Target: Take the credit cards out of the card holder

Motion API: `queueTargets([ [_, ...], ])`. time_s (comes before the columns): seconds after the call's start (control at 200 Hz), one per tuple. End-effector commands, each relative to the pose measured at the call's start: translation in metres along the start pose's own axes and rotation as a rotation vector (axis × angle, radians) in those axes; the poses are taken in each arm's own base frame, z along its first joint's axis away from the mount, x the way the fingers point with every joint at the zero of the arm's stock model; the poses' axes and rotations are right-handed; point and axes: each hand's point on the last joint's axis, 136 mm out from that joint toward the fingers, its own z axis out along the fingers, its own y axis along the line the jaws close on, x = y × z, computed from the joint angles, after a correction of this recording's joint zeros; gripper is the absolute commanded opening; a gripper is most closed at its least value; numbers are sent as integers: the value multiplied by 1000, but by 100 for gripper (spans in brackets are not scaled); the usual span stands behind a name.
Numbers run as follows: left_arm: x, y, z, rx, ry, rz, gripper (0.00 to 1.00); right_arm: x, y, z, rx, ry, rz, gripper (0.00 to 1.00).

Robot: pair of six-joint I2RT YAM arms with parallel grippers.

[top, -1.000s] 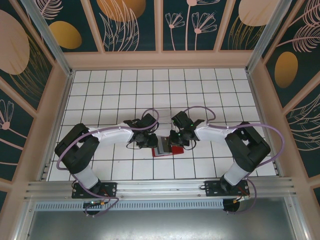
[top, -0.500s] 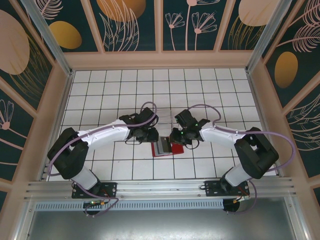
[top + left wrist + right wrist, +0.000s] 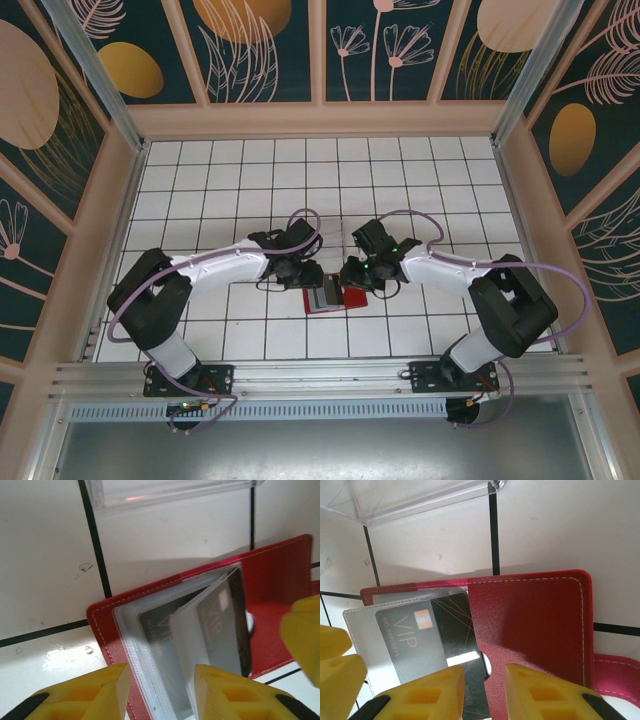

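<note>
Card holder (image 3: 328, 295) lies open on the table (image 3: 200, 200), credit cards (image 3: 415, 635) in its sleeves (image 3: 131, 650). Left gripper (image 3: 160, 695) at its 10 o'clock, right gripper (image 3: 485, 690) at 2, both slightly parted, seemingly empty, flanking it to pin and pull.

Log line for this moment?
card holder open | credit cards in sleeves | left pincer over sleeves | right pincer over credit cards

Left pincer (image 3: 159, 680), right pincer (image 3: 485, 680) wider.
</note>
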Motion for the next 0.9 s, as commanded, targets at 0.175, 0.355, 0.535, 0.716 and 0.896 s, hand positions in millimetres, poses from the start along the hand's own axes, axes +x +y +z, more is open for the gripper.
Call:
queueTargets([
  [0.175,21,22,28,-52,69,-19,40,2,4,4,-71,14,-17,31],
  [0.355,28,34,34,-89,83,-21,38,4,5,10,-126,37,-33,33],
  [0.535,34,42,37,-109,98,-28,36,9,2,13,-203,52,-40,33],
  [0.716,38,47,38,-121,108,-33,35,18,1,17,-269,82,-44,32],
  [0.896,40,47,40,-122,120,-31,35,23,2,22,-305,110,-45,32],
])
